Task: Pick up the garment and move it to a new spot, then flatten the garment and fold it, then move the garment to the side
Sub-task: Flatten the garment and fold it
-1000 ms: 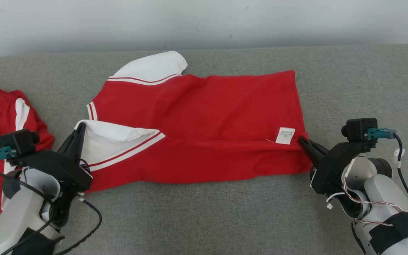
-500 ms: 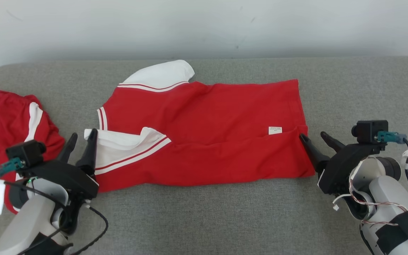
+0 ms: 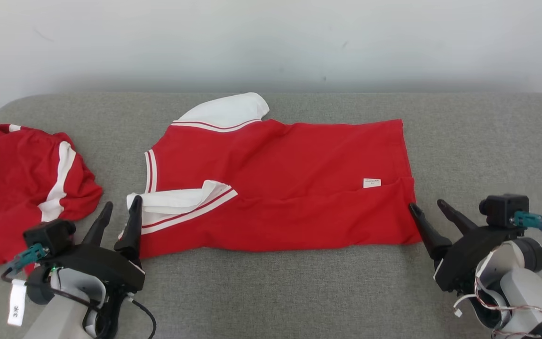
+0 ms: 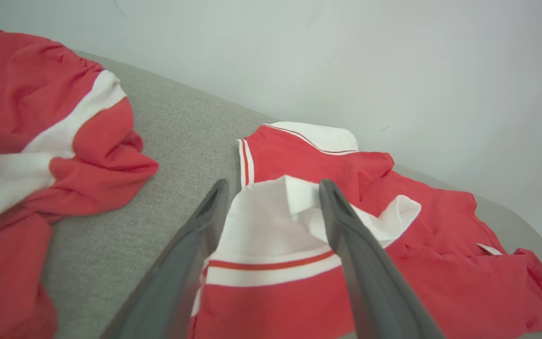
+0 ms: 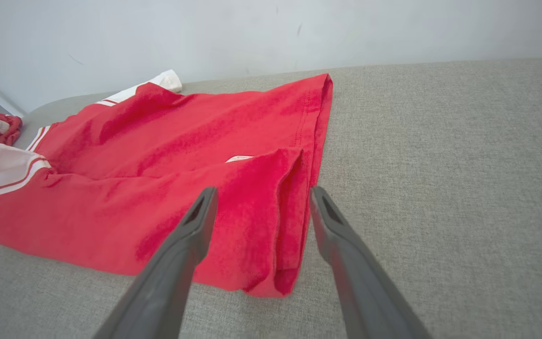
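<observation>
**Both claws spread, shirt lying half-folded on grey cushion**

Red garment (image 3: pixel 275 188) lies mid-surface on the grey fabric cushion (image 3: pixel 299 292), collar end toward robot's L, hem toward its R. The near long edge is folded over onto the body, so a white care label (image 3: pixel 371 182) shows near the hem. One white sleeve (image 3: pixel 226 110) sticks out at the far side, toward the white wall (image 3: pixel 271 42). The other sleeve (image 3: pixel 177 205) lies folded across the front w/ red stripes showing.

L gripper (image 3: pixel 123 202) is at the near-L corner, fingers spread, nothing pinched. Its inner finger overlaps the folded sleeve's edge in head view. In the L wrist view, white sleeve cloth shows btwn the two fingers; can't tell if it's touching.

R gripper (image 3: pixel 426 204) is at the hem's near corner, fingers also spread and empty. Its inner fingertip sits just beside the hem. In the R wrist view, the folded hem corner shows btwn the fingers.

A 2nd red-and-white garment (image 3: pixel 17 188) is bunched at the cushion's far L, apart from the first.
</observation>
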